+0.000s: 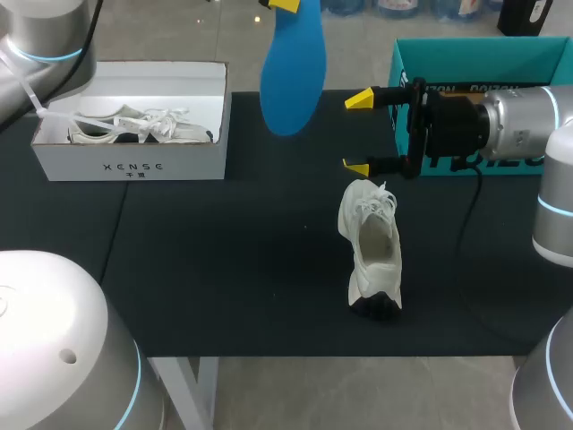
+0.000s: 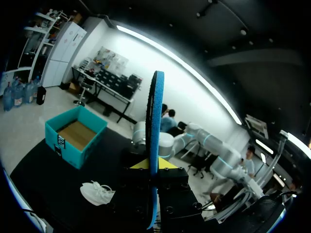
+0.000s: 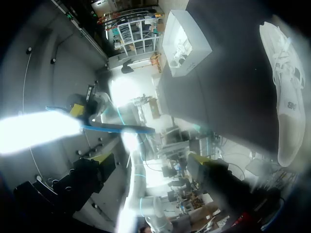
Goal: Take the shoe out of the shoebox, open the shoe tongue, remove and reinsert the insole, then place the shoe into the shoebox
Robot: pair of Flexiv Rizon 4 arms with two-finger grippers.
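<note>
Nearest in the head view bulks my left arm (image 1: 63,358), its grey housing low at the near corner. Past it the white shoe (image 1: 372,260) rests on the black table (image 1: 224,269) with its opening showing, well apart from the white shoebox (image 1: 130,166), where a second shoe (image 1: 134,125) lies. The blue insole (image 1: 293,67) hangs high over the table from the left gripper (image 1: 283,4). I judge it light, thin and floppy, best pinched partway along as here; the shoe looks soft-walled, best steadied at heel or collar. The right gripper (image 1: 358,133) hovers just beyond the shoe, fingers wide apart, holding nothing. In the left wrist view the insole stands edge-on, clamped between the fingers, with the shoe and a teal box (image 2: 75,133) on the table ahead. In the right wrist view the yellow tips stand spread and empty, the shoe off to one side of them.
</note>
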